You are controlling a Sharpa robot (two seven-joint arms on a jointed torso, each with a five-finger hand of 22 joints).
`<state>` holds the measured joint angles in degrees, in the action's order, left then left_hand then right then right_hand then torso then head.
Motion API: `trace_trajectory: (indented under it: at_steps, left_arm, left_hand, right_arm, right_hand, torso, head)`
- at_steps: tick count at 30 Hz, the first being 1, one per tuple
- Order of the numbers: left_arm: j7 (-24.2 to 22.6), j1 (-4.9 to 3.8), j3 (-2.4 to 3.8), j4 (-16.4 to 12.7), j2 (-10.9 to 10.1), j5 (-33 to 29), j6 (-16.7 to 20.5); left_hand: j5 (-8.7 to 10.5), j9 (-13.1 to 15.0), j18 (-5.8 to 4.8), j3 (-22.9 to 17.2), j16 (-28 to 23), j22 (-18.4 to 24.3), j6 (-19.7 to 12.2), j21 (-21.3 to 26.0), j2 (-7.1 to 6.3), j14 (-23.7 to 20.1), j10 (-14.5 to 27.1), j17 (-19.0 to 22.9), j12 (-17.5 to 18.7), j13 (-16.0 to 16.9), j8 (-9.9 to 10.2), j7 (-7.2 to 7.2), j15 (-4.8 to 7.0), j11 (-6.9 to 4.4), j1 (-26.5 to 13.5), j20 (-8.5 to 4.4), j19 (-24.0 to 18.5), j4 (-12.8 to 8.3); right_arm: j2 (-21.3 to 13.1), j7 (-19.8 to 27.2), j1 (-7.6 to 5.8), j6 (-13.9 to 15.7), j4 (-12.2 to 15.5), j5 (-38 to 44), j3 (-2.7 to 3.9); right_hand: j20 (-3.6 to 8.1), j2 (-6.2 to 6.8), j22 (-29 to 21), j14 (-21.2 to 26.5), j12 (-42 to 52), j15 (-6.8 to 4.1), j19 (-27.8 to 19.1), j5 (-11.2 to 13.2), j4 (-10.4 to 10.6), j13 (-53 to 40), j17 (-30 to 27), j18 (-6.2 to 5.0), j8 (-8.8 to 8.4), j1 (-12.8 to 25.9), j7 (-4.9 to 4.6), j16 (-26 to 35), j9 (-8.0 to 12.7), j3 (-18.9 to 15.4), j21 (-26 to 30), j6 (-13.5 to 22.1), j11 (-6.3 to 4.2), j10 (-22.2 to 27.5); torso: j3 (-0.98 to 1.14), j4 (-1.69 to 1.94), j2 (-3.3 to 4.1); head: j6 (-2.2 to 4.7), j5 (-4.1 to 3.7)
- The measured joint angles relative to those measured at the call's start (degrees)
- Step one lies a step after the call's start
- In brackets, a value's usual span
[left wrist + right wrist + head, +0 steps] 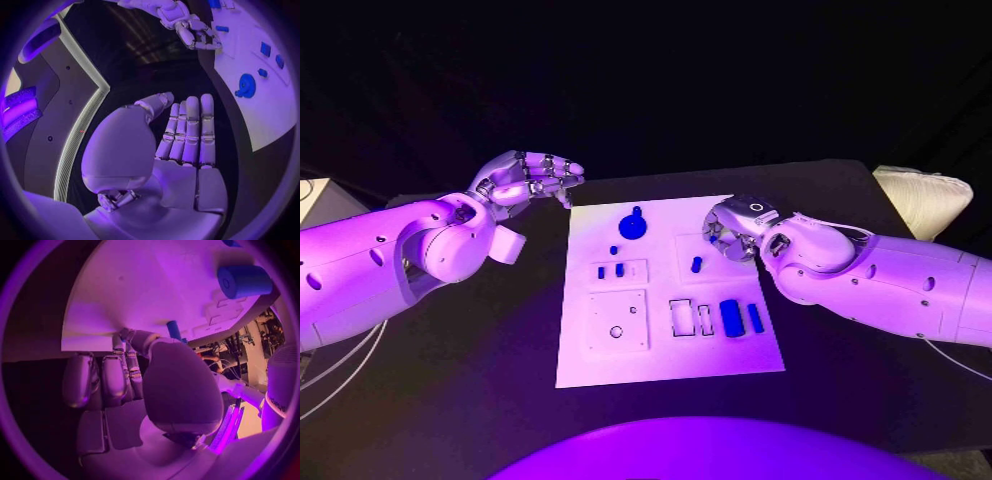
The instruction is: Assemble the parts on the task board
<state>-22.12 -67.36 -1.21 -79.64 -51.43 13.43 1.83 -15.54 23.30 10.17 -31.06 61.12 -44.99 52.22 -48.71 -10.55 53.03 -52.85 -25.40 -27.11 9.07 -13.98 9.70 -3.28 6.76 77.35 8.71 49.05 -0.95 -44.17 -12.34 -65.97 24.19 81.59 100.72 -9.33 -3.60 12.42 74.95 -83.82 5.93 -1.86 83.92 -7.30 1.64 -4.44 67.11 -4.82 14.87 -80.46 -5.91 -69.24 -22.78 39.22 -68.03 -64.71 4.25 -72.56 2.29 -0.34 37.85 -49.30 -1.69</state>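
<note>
While reaching over the board's [661, 350] right side, curls the right hand [730, 228] down beside a small peg [697, 264], probably to lift it for seating; cannot tell whether pinched or merely touched. Hovers the left hand [531, 180] off the board's far left corner, fingers straight and pressed together, holding nothing, likely parked clear. Round part [633, 224] near the board's far edge, cylinder [730, 312] toward its right edge, both loose on it.

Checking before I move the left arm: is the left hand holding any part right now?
No, the left hand shows a bare palm with its fingers stretched out straight, away from the task board.
</note>
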Motion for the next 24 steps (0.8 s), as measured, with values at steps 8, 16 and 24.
trace_trajectory:
  at_steps: [8, 16, 24]
  left_arm:
    - [0.1, 0.0, 0.0, 0.4, 0.0, 0.0, 0.0]
    - [0.2, 0.0, -0.01, 0.7, 0.1, 0.0, 0.0]
    - [0.3, 0.02, -0.01, 0.9, 0.3, 0.0, -0.1]
  left_hand:
    - [0.0, 0.0, 0.0, 0.0, 0.0, 0.0, 0.0, 0.0, 0.0, 0.0, 0.0, 0.0, 0.0, 0.0, 0.0, 0.0, 0.0, 0.0, 0.0, 0.0, 0.0, 0.0]
    - [0.0, 0.0, 0.0, 0.0, 0.0, 0.1, 0.2, 0.0, 0.0, 0.0, 0.0, 0.1, 0.3, -0.1, 0.0, 0.21, 0.0, 0.0, 0.0, 0.0, 0.0, 0.0]
    - [0.0, 0.0, 0.0, 0.0, 0.0, 0.1, 0.2, 0.0, 0.0, 0.0, 0.0, 0.1, 0.3, -0.1, 0.0, 0.21, 0.0, 0.0, 0.0, 0.0, 0.0, 0.0]
  right_arm:
    - [-0.9, -0.2, -0.41, 0.9, 1.5, -0.2, 0.31]
    - [-3.2, 0.1, -1.83, 1.8, 4.8, -1.8, 0.8]
    - [-5.3, 2.0, -2.42, 3.8, 9.4, -5.4, 1.05]
  right_hand:
    - [0.0, 0.0, 0.0, 0.0, 0.0, 0.0, 0.0, 0.0, 0.0, -0.1, 0.0, 0.0, -0.03, 0.0, 0.0, 0.0, 0.0, 0.0, -0.3, 0.0, 0.0, 0.0]
    - [0.0, 0.01, 0.0, 0.0, 0.0, 0.0, 0.0, 0.2, 0.0, -0.1, 0.0, 0.0, -0.07, 0.0, -0.2, 0.0, -0.2, 0.0, -0.3, -0.2, 0.0, 0.0]
    - [0.0, 0.01, 0.0, 0.0, -0.2, 0.0, 0.0, 0.2, -0.4, -0.1, 0.2, 0.0, -0.15, 0.0, -0.2, -0.5, -0.2, 0.4, -0.6, -0.2, 0.0, 0.0]
  torso:
    - [0.0, -0.01, -0.01]
    - [-0.01, -0.01, -0.03]
    - [-0.04, -0.04, -0.03]
  head:
    - [0.09, -0.06]
    - [0.13, -0.07]
    - [0.4, 0.35]
